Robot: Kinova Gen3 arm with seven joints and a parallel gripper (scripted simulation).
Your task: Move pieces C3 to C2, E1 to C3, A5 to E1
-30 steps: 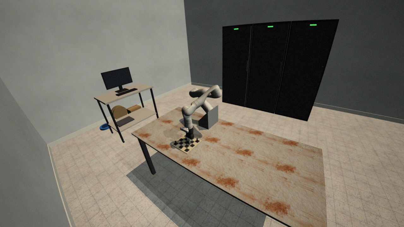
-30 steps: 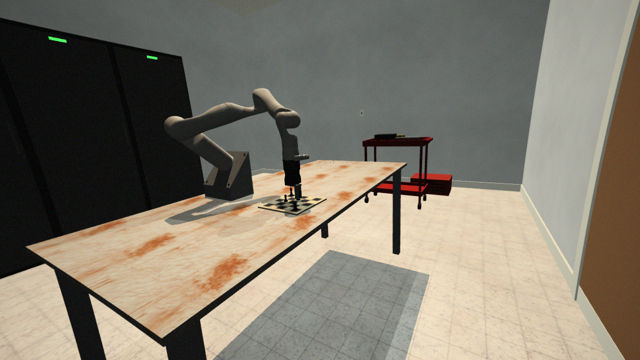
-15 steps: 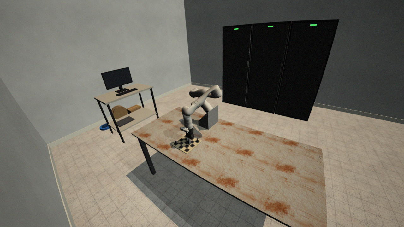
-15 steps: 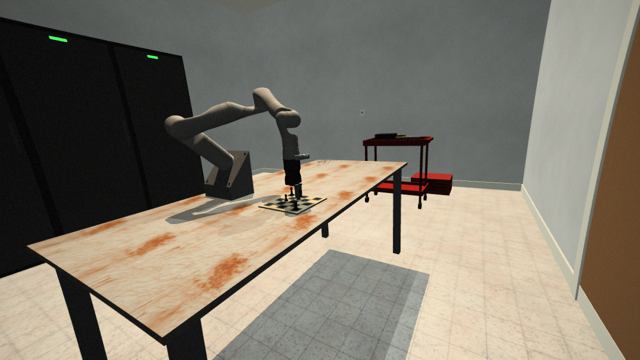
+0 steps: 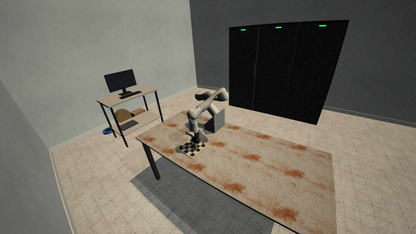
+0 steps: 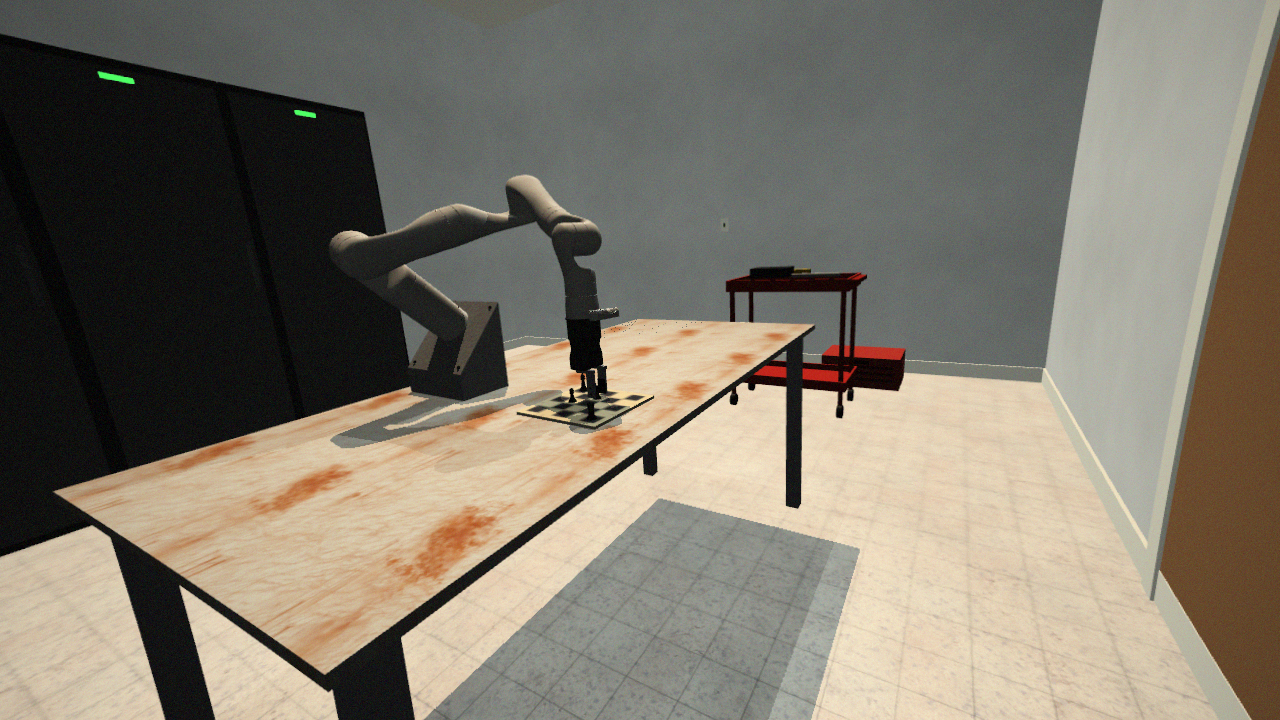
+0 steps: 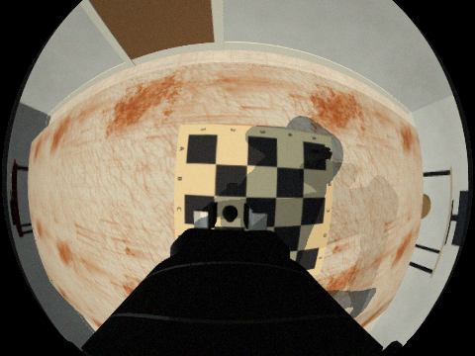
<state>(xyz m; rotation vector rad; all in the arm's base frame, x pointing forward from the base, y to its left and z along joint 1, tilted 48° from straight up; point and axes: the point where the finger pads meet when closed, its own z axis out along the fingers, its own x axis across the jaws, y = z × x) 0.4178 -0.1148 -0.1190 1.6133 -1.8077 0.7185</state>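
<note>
My gripper is open and low over the board. Its fingers stand apart on either side of a dark piece, seen from above on C2; neither finger seems to touch it. A black piece stands on A5. Another stands at the E1 corner, hidden by the gripper body in the wrist view. No piece shows on the visible part of C3.
One more black piece stands towards the robot's side of the board, its square unclear. The gripper body hides much of rows D and E in the wrist view. The board lies on a rust-stained table, with the arm's grey base behind it.
</note>
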